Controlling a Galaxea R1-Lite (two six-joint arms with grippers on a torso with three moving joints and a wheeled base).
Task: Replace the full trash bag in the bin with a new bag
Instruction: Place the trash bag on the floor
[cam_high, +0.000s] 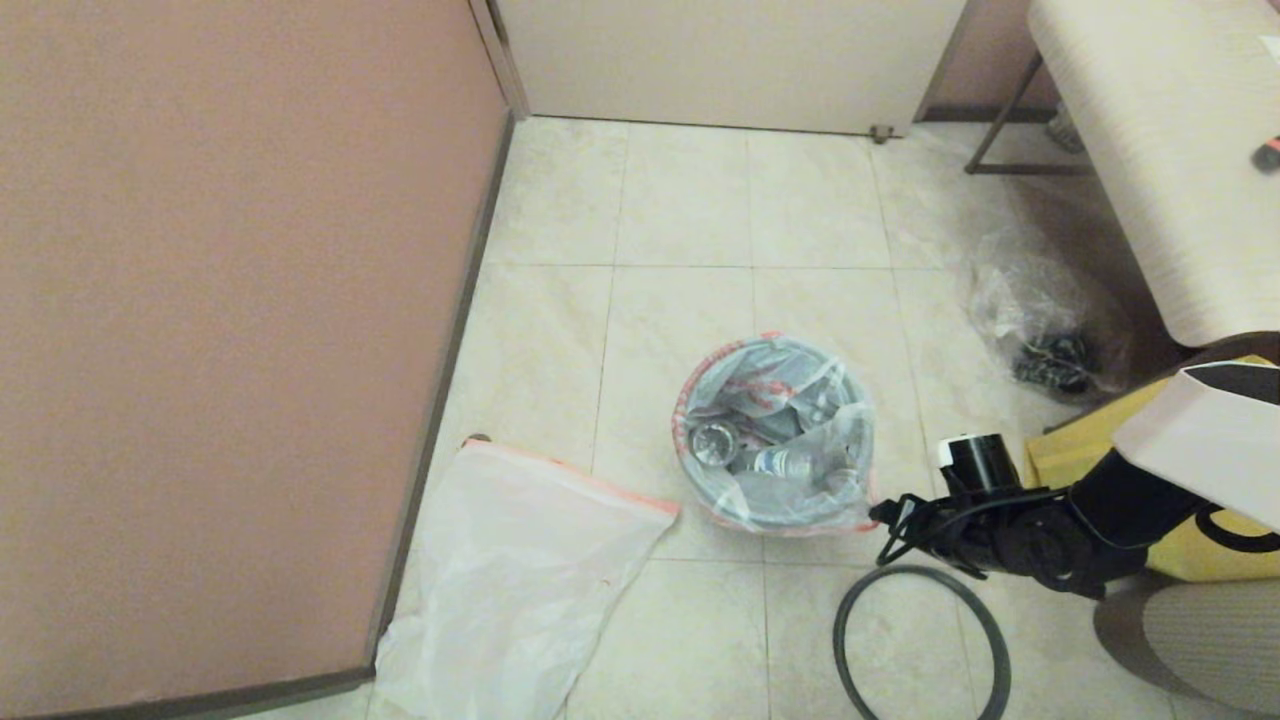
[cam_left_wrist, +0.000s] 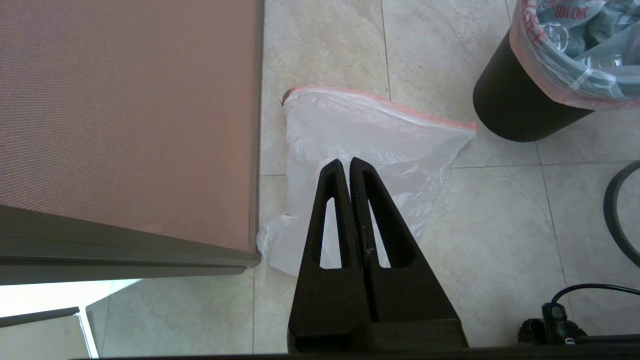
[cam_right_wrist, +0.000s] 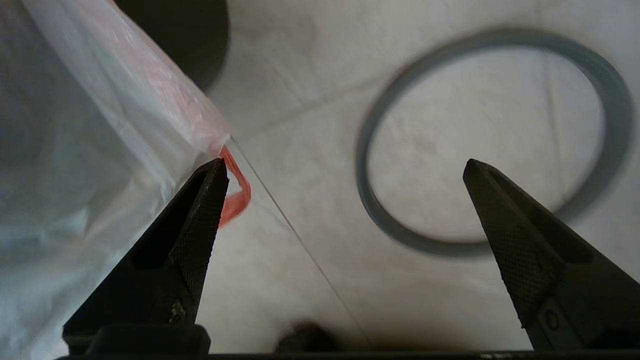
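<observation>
Right wrist view gives the close-up the head camera can't: the right gripper (cam_right_wrist: 345, 167) has its textured black jaws spread wide, nothing between them. One finger (cam_right_wrist: 200, 210) sits right against the orange-red drawstring loop of the full trash bag (cam_right_wrist: 100, 150), a thin white translucent plastic bag, though I can't tell if it's actually touching. Beyond the gap between the jaws, the thin dark grey ring (cam_right_wrist: 367, 200) lies flat on the pale tiled floor (cam_right_wrist: 450, 125).

Left wrist view shows the left gripper (cam_left_wrist: 346, 162) with its smooth black wedge fingers pressed together, holding nothing. Just past the tips lies the new bag (cam_left_wrist: 370, 135), a flat, slightly crinkled white plastic bag with an orange-red hem, next to the pink wall panel (cam_left_wrist: 125, 110). Farther off from those jaws stands the bin (cam_left_wrist: 515, 110), a small round black ribbed plastic pail, hem folded over its rim.

The head view looks most clearly into the pail: crumpled clear bottles and a can inside. Farther back, a clear wrinkly plastic bag with dark contents (cam_high: 1045, 320) sits beside a yellow cloth tote (cam_high: 1100, 450).
</observation>
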